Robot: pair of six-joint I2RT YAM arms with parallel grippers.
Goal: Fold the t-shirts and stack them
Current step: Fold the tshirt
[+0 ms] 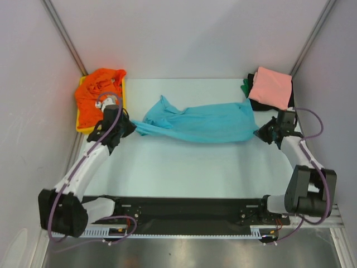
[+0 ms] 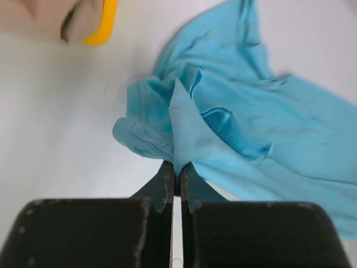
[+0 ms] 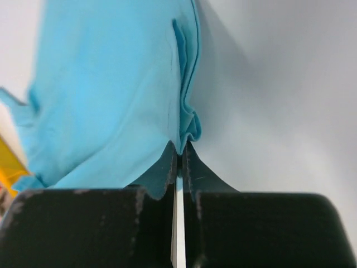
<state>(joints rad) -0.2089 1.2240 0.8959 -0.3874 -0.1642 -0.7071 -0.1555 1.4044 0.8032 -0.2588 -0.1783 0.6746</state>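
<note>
The turquoise t-shirt [image 1: 201,123] is stretched across the middle of the table between both grippers. My left gripper [image 1: 131,128] is shut on its left end; the left wrist view shows the cloth [image 2: 245,117] pinched at the fingertips [image 2: 177,167]. My right gripper [image 1: 260,133] is shut on its right end, and the right wrist view shows the cloth [image 3: 111,95] pinched there too [image 3: 179,148]. An orange t-shirt [image 1: 99,92] lies crumpled at the back left. A folded salmon pink t-shirt [image 1: 271,87] tops a stack at the back right, over black [image 1: 262,104] and green [image 1: 246,86] cloth.
A shallow yellow tray [image 1: 82,129] holds the orange shirt at the back left, close to my left arm; its edge shows in the left wrist view [image 2: 105,25]. Grey walls close in both sides and the back. The white table [image 1: 184,167] lies in front of the shirt.
</note>
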